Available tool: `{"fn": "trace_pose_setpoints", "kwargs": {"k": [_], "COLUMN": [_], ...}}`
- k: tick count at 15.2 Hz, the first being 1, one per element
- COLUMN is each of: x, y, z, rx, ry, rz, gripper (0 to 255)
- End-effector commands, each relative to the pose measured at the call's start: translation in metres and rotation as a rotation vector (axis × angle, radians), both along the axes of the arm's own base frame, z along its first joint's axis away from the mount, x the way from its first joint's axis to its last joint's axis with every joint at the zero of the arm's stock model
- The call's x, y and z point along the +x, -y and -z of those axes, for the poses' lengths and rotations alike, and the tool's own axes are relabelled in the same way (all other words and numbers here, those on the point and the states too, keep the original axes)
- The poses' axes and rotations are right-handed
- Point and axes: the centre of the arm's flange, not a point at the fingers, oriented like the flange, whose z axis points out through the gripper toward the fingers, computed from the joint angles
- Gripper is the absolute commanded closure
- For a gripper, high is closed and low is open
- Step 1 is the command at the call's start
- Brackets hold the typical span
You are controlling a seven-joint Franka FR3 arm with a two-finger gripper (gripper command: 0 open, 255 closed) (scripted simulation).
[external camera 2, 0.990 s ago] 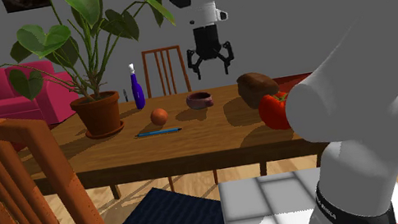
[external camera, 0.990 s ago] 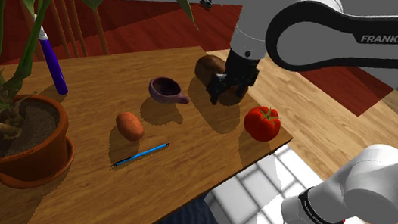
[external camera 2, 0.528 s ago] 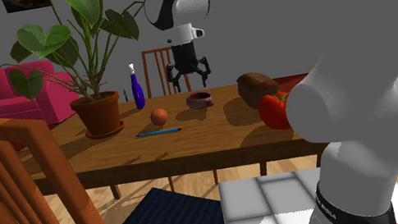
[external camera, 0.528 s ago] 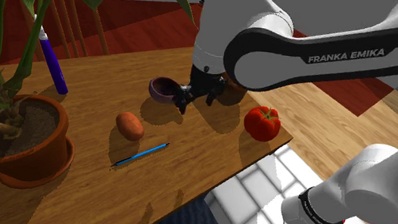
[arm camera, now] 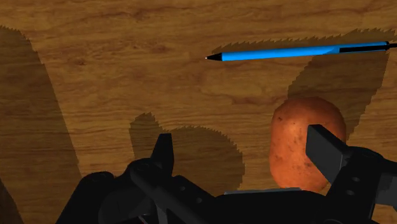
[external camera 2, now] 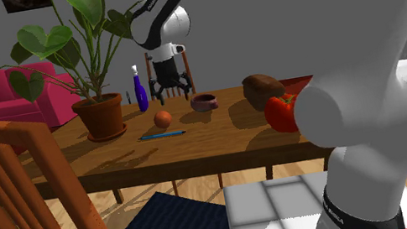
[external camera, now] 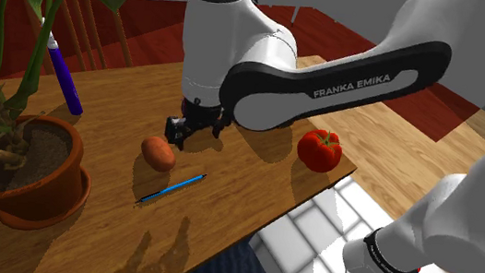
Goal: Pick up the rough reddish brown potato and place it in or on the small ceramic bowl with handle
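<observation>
The reddish-brown potato (external camera: 158,153) lies on the wooden table (external camera: 255,174), a short way from a blue pen (external camera: 171,189). My black gripper (external camera: 181,132) hangs open just above the table, close beside the potato on its bowl side. In the wrist view the potato (arm camera: 305,143) sits against the right finger (arm camera: 327,149), off-centre from the gap of the gripper (arm camera: 245,153), with nothing clasped. The small purple bowl with a handle (external camera 2: 205,101) stands to the second exterior view's right of the potato (external camera 2: 163,119); the gripper (external camera 2: 169,94) hovers between and behind them. In the shoulder view my arm covers the bowl.
A red tomato (external camera: 320,150) sits near the table's corner and a brown loaf (external camera 2: 263,88) beside the bowl. A blue bottle (external camera: 63,75) and a potted plant (external camera: 19,172) stand toward the shoulder view's left. A wooden chair (external camera 2: 26,181) fills the second exterior view's foreground.
The arm has swung from over the loaf, past the bowl, toward the shoulder view's left and down beside the potato. The fingers stayed open throughout.
</observation>
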Motion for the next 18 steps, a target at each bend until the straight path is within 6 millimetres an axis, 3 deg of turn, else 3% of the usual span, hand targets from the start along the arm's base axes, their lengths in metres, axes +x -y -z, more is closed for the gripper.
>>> {"fn": "trace_pose_setpoints", "kwargs": {"k": [1, 6, 13, 18], "x": [0.009, 0.024, 0.029, 0.029], "y": [-0.027, -0.081, -0.078, -0.078], "z": [0.01, 0.032, 0.069, 0.072], "rx": [-0.002, -0.007, -0.007, -0.007], "ry": [0.01, 0.032, 0.032, 0.032], "rz": [-0.007, -0.027, -0.027, -0.027], "gripper": [0, 0, 0, 0]}}
